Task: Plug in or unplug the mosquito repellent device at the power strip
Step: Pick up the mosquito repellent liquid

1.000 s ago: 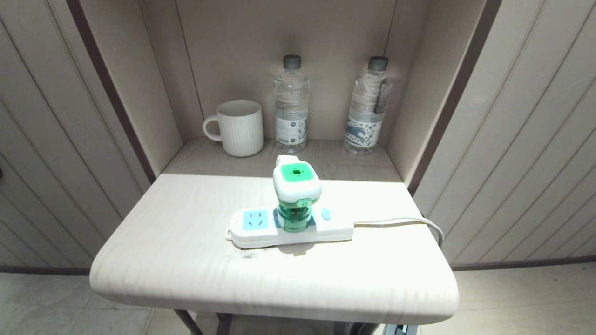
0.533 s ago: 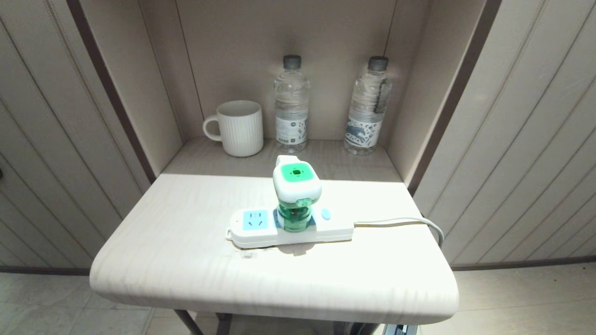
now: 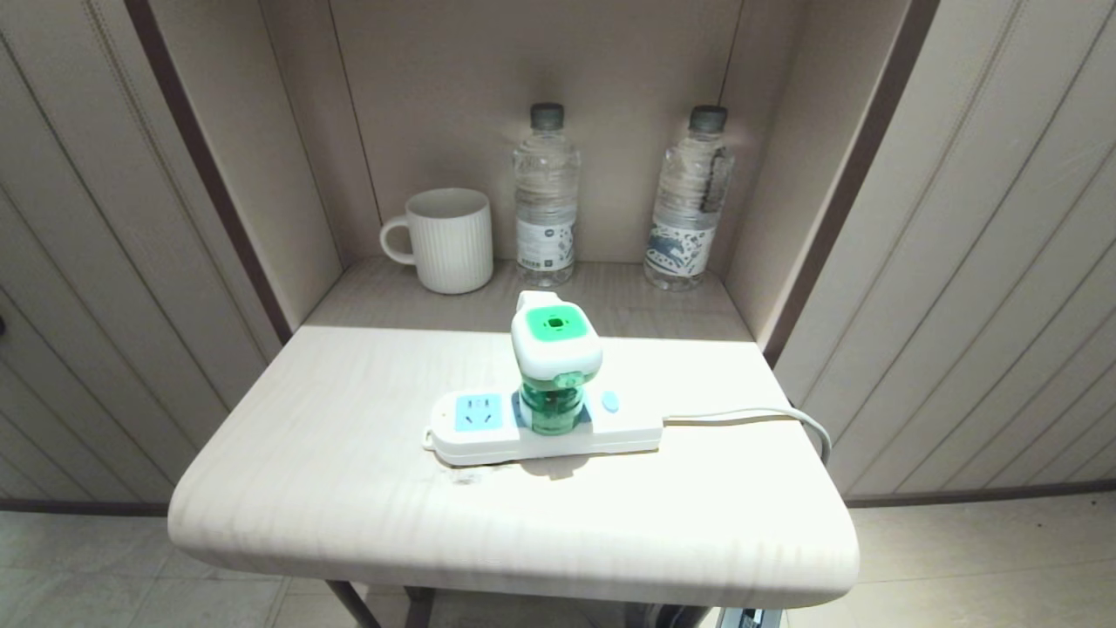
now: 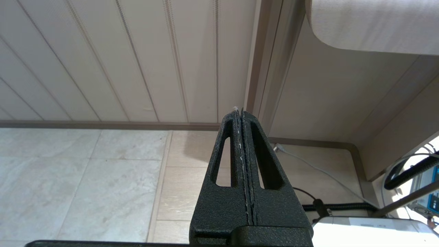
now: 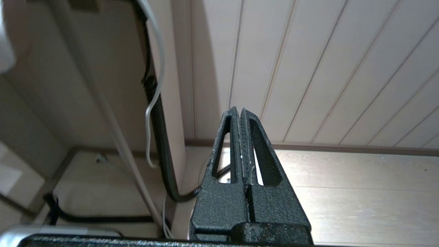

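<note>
**Waiting below the tabletop, device standing plugged in**

Looking down at the middle of the head view, I am seeing the mosquito repellent device (image 3: 554, 366) standing upright in the power strip (image 3: 545, 427), seated on the middle socket face, with one free blue socket to its left and the small blue button (image 3: 609, 401) just to its right. The strip is lying across the pale table (image 3: 349, 488), its white cable (image 3: 750, 415) trailing off toward the right edge. Behind, in the upper half of the frame, a ribbed white mug (image 3: 449, 240) and two water bottles (image 3: 546, 196) (image 3: 690, 199) are standing in the alcove, well apart from the strip.

Neither of my arms is showing in the head view. My left gripper (image 4: 241, 113) is hanging low beside the table's underside with its fingers pressed together on nothing; my right gripper (image 5: 238, 112) is likewise closed and empty, pointing at the panelled wall and floor.

I am judging that unplugging is the step ahead, not yet begun. It is calling for me to raise an arm above the table, part the fingers around the white cap, and pull straight up, while the strip may need holding down.
</note>
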Controlling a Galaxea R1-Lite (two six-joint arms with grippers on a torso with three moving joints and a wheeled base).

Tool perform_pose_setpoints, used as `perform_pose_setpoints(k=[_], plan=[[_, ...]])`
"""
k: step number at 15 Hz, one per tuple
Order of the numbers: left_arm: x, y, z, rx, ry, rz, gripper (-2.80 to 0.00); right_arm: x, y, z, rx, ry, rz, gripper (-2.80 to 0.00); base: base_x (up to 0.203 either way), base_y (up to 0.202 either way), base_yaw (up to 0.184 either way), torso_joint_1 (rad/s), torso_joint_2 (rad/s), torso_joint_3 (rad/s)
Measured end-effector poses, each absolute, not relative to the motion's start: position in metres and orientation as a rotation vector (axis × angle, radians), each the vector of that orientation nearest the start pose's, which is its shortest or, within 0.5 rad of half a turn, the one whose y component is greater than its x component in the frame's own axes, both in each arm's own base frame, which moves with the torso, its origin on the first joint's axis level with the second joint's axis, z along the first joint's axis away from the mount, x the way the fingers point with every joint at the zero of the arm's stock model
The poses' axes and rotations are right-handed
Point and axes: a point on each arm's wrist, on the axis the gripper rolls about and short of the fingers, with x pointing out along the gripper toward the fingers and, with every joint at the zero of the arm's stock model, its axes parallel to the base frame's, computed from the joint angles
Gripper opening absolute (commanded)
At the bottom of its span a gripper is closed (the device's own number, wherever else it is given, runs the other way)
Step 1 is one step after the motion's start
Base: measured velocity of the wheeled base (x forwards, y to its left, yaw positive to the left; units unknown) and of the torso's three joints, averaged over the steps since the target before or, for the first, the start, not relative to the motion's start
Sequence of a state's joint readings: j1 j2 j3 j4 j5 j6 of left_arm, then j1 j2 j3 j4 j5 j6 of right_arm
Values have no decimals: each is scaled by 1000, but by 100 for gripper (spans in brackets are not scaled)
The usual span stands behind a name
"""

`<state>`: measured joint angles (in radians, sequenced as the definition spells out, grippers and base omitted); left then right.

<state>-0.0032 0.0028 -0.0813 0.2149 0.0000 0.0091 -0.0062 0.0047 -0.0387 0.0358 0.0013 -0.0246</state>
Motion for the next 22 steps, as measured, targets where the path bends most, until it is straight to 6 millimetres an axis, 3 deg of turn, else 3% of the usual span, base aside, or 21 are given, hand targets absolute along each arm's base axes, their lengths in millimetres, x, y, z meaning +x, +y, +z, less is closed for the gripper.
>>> perform_pose_setpoints(k=[1, 5, 9, 14, 19, 22], plan=[[-30, 0, 76, 9, 136, -5, -280, -29, 1, 92, -33, -5, 13, -280, 0, 0, 0, 0, 0, 0], [-30, 0, 76, 9, 136, -4, -280, -51, 3, 164, -15, -71, 125, -280, 0, 0, 0, 0, 0, 0], [-30, 0, 76, 9, 136, -4, -280, -46, 6, 226, 65, -69, 260, -280, 0, 0, 0, 0, 0, 0], [-30, 0, 76, 10, 136, -5, -280, -17, 8, 295, 92, -63, 347, -280, 0, 0, 0, 0, 0, 0], [-30, 0, 76, 19, 135, -8, -280, 38, 13, 347, 169, 22, 509, -280, 0, 0, 0, 0, 0, 0], [-30, 0, 76, 20, 135, -8, -280, 62, 30, 373, 232, 106, 668, -280, 0, 0, 0, 0, 0, 0]])
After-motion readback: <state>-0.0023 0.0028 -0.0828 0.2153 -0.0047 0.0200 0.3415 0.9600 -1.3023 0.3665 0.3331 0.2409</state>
